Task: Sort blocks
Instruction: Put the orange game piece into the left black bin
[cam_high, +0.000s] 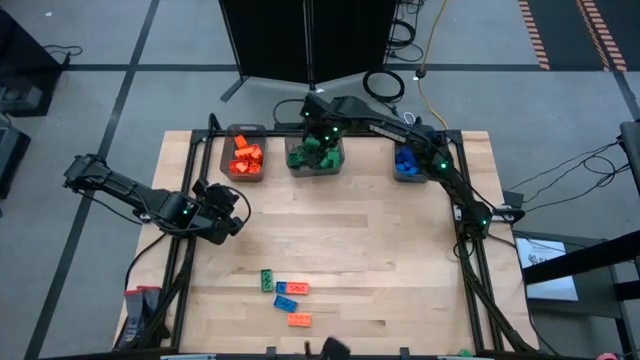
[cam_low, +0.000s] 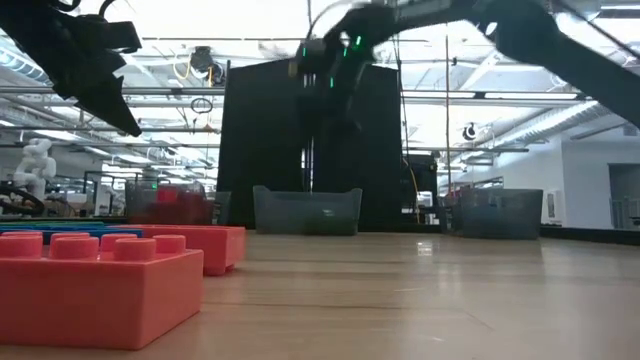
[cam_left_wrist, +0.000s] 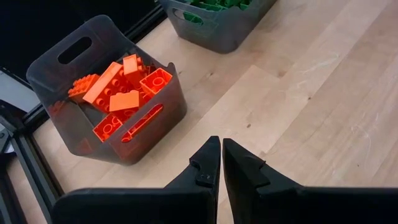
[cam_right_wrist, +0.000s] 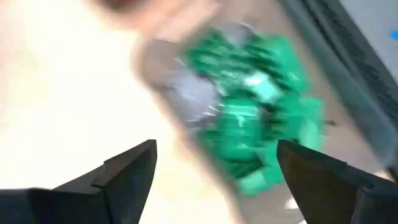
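Three grey bins stand along the table's far edge: one with orange blocks (cam_high: 245, 157), one with green blocks (cam_high: 315, 155), one with blue blocks (cam_high: 406, 162). My right gripper (cam_right_wrist: 214, 168) hangs open over the green bin (cam_right_wrist: 249, 118), nothing between its fingers; the high view shows it above that bin's far side (cam_high: 318, 128). My left gripper (cam_left_wrist: 221, 155) waits shut above the table's left part (cam_high: 228, 215), near the orange bin (cam_left_wrist: 109, 93). Several loose blocks lie flat near the front edge: a green one (cam_high: 267, 281), two blue (cam_high: 284, 295), two orange (cam_high: 299, 320).
A black frame rail (cam_high: 190, 190) runs along the table's left and right sides. Bare wood (cam_high: 350, 230) lies between the bins and the loose blocks. In the low view, orange blocks (cam_low: 95, 290) fill the near left foreground.
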